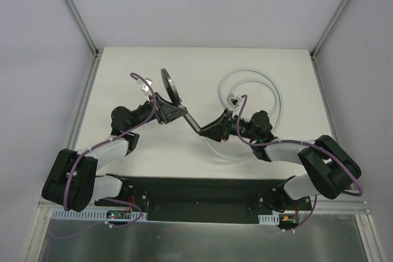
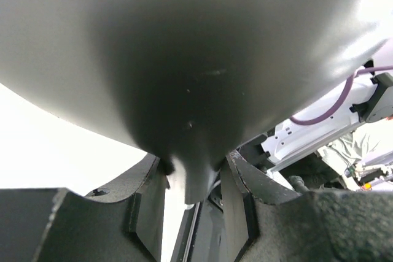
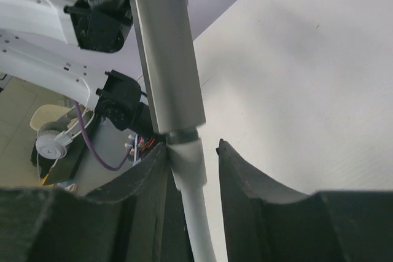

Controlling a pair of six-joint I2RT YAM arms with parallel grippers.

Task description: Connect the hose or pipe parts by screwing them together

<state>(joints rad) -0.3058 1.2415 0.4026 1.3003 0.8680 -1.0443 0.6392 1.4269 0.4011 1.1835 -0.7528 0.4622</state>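
Shower head point(image 1: 171, 87) and hose fitting point(image 3: 186, 157), mid-screwing.
Left hand point(image 2: 193, 185) clamps the head; right hand point(image 3: 191, 145) sits loose round the fitting: we close it, then twist.

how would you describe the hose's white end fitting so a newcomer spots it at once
Above the white table, a dark grey shower head with a round flat face is held by the left gripper; follow its straight handle to the tip. The short white sleeve-shaped end fitting butts against that tip, inside the right gripper. It is wider than the thin pale coiled hose trailing from it.
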